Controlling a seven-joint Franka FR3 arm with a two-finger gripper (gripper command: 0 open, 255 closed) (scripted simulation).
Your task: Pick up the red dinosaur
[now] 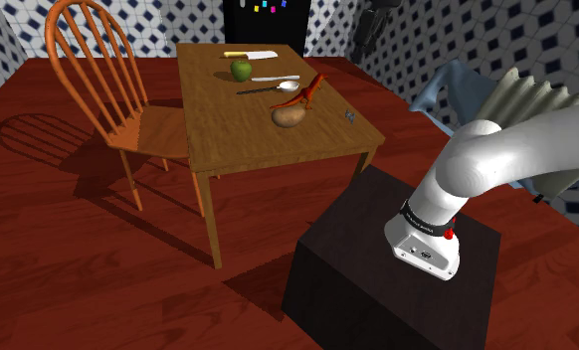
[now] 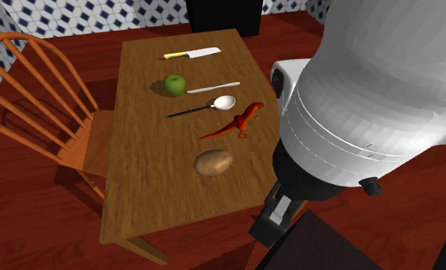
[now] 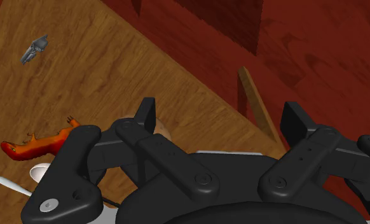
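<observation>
Pincer [image 3: 219, 107] wide open, gripping nothing, well apart from the red dinosaur [image 2: 237, 124], dinosaur lying near the wooden surface's [image 2: 145, 180] arm-side edge, between spoon [image 2: 223, 102] and potato [image 2: 213, 162]

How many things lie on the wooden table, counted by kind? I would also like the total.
Knives: 2, a yellow-handled kitchen knife and a plain silver table knife
Spoons: 1, a white spoon with a dark handle
Food: 2, a round green apple and a brown potato
Toys: 1, the red dinosaur
Other: 1, a small grey object
Total: 7
</observation>
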